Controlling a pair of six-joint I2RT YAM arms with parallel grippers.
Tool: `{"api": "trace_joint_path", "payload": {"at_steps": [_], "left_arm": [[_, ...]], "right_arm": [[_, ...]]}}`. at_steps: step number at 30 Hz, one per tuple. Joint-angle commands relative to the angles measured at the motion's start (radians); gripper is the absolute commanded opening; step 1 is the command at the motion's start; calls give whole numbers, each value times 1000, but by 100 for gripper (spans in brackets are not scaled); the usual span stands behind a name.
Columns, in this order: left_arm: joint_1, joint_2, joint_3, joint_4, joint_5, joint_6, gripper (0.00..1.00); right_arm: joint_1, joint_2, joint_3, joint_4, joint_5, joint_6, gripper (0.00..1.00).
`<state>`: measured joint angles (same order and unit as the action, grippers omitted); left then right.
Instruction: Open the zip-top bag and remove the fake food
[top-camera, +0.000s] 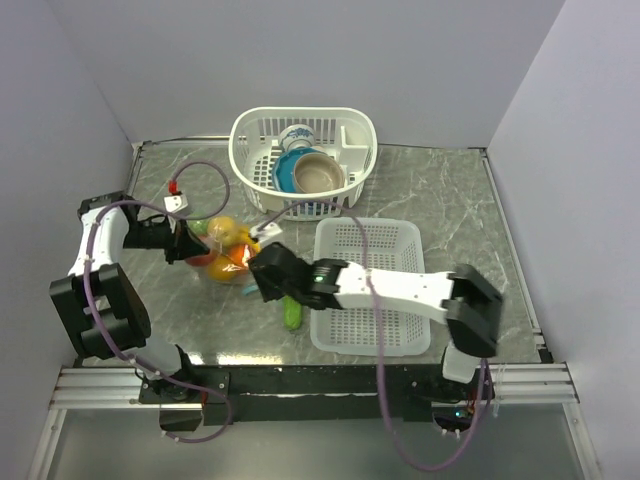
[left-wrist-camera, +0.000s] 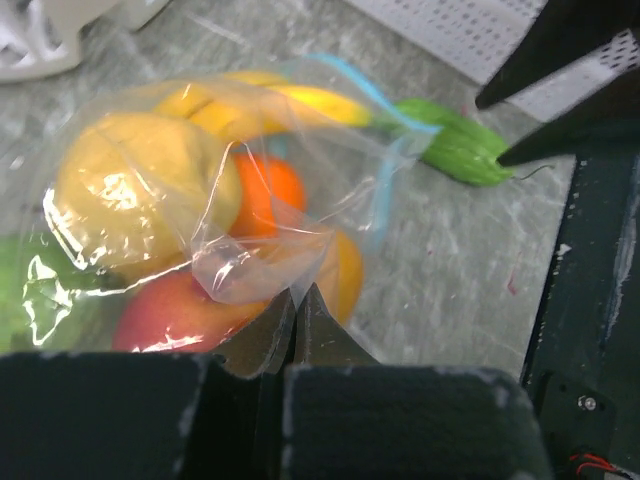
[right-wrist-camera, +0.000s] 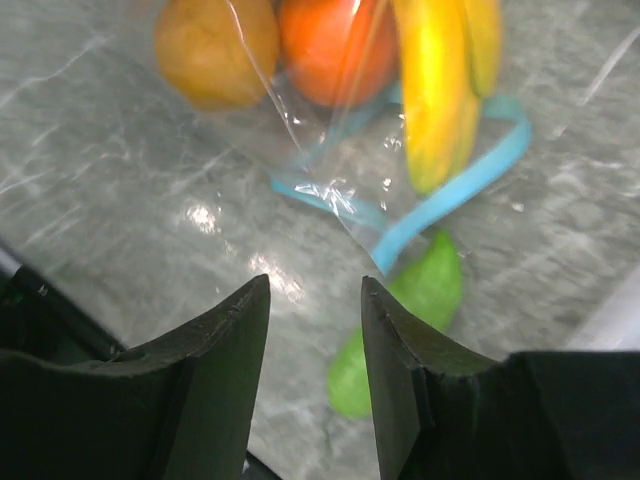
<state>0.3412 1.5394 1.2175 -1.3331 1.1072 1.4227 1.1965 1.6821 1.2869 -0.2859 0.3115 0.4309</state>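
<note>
Bag (top-camera: 225, 252) is on the table (right-wrist-camera: 110, 190), left of centre, between the two arms. The mouth is open: the zip strip (right-wrist-camera: 455, 185) gapes in a loose teal loop. One green piece (right-wrist-camera: 405, 320) is out, lying on the marble just beside that loop and near the white basket (top-camera: 400, 232). So by my read, opening is done and unloading has barely begun.

Left to go: the banana (right-wrist-camera: 435, 100), orange (left-wrist-camera: 272, 188), apple (left-wrist-camera: 170, 312) and lemon (left-wrist-camera: 130, 190) all show through the film, inside the bag.

The left end effector (left-wrist-camera: 297, 300) is clenched on a fold of the bag's plastic, on what looks like the end away from the mouth, anchoring it. The right end effector (right-wrist-camera: 315, 292) is released, jaws apart with nothing between them. It hovers by the green piece, just short of the zip strip.

Now the lie of the thing. From above, the bag's long axis runs from the left end effector, far-left, down toward near-right. The mouth points at the right end effector and the green piece. The banana lies roughly along that same line, with its tip toward the opening and close to the strip, so it looks like the easiest next pull. The green piece lies lengthwise on much the same line, one end just beside the strip's corner.
</note>
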Motion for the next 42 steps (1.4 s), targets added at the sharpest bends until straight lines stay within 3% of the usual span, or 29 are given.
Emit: {"api": "trace_joint_path", "payload": {"at_steps": [1,6,13,22,32,35,38,39,42], "left_arm": [[87,-12,4,-41,-50,59,1],[180,-5,11,-43,-69,90,1],[191,-21,-55,-43,-73,133,1],[193,-35,-104,-41,-87,162,1],[200,-44,-118,-43,-92,168,1],[211,-48,-115,-43,-96,167,1],[220,-45,-116,-43,-106,176,1],[220,-42,-118,-43,-113,183,1],[223,-36,-130,-40,-118,189,1]], "right_arm": [[75,186,181,-330,220,123,50],[123,240,187,-375,279,232,53],[127,197,127,-381,357,304,67],[129,241,112,-452,442,407,68],[109,294,38,-322,322,378,65],[109,285,23,-286,314,359,55],[109,236,25,-257,327,323,27],[109,199,34,-262,354,313,6],[109,98,75,-279,420,276,0]]}}
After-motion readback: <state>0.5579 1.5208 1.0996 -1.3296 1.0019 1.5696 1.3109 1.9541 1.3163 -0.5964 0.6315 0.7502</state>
